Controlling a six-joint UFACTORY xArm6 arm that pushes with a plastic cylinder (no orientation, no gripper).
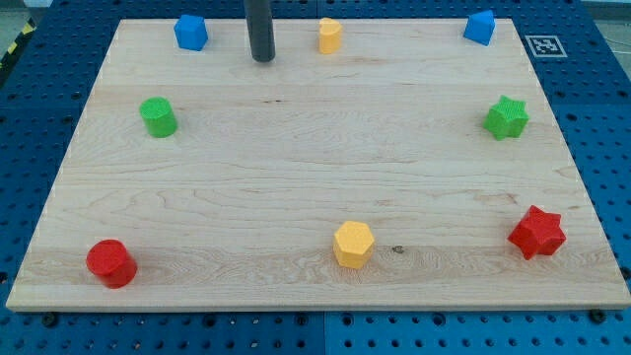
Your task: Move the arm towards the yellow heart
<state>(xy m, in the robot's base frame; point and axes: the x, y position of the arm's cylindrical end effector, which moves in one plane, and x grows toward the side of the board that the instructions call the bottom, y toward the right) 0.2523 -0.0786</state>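
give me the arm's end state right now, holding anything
My tip: no gripper, holds nothing; touches no block, between the blue block and the small yellow block.

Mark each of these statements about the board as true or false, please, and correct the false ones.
1. My tip is at the view's top, between a blue block and a small yellow block. True.
2. My tip touches the small yellow block. False: there is bare board between them.
3. Both red blocks lie near the view's bottom. True: the red cylinder at the left, the red star at the right.
4. The green star lies at the view's left. False: it is at the right; the other green block is at the left.
5. There are three yellow blocks. False: only two, the second near the bottom.
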